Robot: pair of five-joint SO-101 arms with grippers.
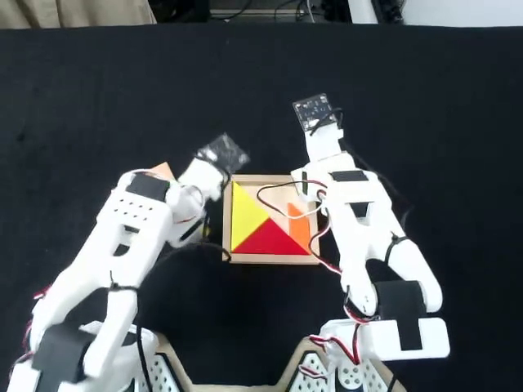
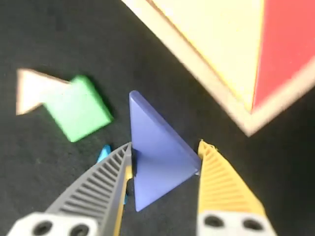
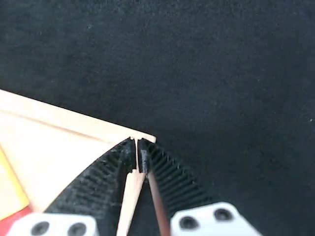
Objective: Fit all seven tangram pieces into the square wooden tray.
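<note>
Both arm bases sit at the near edge of the table (image 1: pixel 82 98), which is covered in black. The arms lean away from there toward the middle.

Wooden tray (image 1: pixel 270 260): square, flat on the table between the two arms, roughly mid-table.
- Yellow triangle (image 1: pixel 245 216) has its long side along the tray edge on the left arm's side, apex toward the tray's centre.
- Red triangle (image 1: pixel 265 241) has its long side along the tray's near edge and meets the yellow one along a slanted seam.
- Orange piece (image 1: pixel 298 229) sits against the edge on the right arm's side, partly under that arm.
- Bare wood shows in the far part of the tray.

Left gripper (image 2: pixel 165 145): just above the table, off the tray's left edge.
- The grey finger and the yellow finger are drawn in against opposite sides of the blue triangle (image 2: pixel 155 157), pinching it.
- The triangle's point faces away from the wrist.
- The tray's near left corner is close by but not touching.

Loose pieces on the table beyond the blue triangle:
- Green square (image 2: pixel 78 108), apart from the triangle.
- Pale peach piece (image 2: pixel 32 88), touching the square's far corner.
- A sliver of a light blue piece (image 2: pixel 103 153) peeks out from behind the grey finger.

Right gripper (image 3: pixel 137 143): at the tray's far right corner. The black fingers are closed to a sliver, tips on the rim, with a strip of pale tray wood between them.

Beyond the tray the black table runs on to its far edge.
</note>
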